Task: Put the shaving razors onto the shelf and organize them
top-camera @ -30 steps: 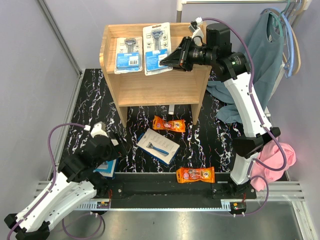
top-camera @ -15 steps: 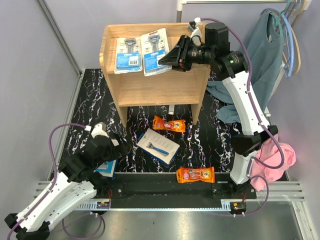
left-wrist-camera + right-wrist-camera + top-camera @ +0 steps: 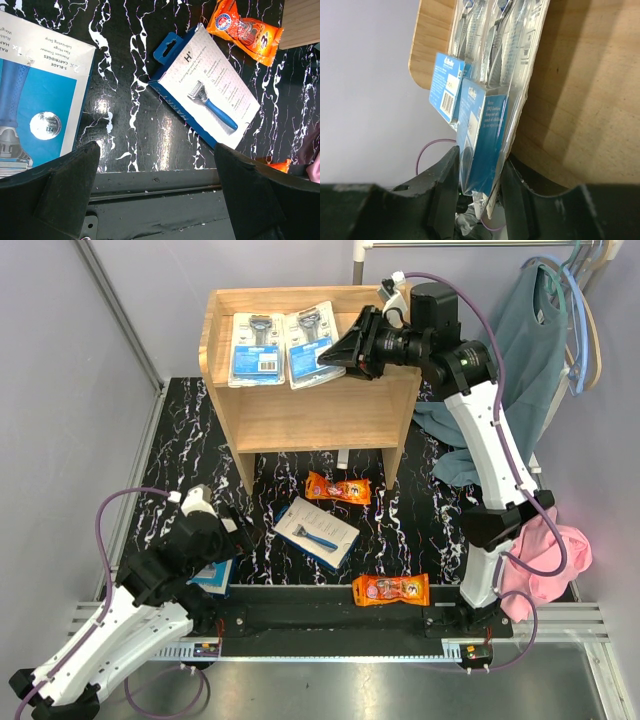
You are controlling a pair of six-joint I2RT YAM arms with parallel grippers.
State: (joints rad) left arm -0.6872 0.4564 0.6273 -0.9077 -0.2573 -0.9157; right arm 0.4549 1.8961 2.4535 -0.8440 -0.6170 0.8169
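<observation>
The pale wooden shelf (image 3: 300,415) stands at the back. One blue-card blister razor pack (image 3: 256,351) lies on its top tier. My right gripper (image 3: 335,353) is opening around a second blister pack (image 3: 307,336), which stands on the top tier beside the first; in the right wrist view this pack (image 3: 487,125) sits between the fingers (image 3: 445,175). A white-and-blue razor box (image 3: 316,532) and two orange packets (image 3: 338,488) (image 3: 391,589) lie on the black mat. Another box (image 3: 35,100) lies under my left gripper (image 3: 222,545), which is open and empty.
A black marbled mat (image 3: 420,510) covers the table. Teal cloth (image 3: 520,350) hangs on a rack at the back right, and pink cloth (image 3: 550,555) lies by the right arm's base. A metal rail (image 3: 330,615) runs along the near edge.
My right gripper has begun to open to let go of the second blister pack on the top tier. The left arm has not moved.
</observation>
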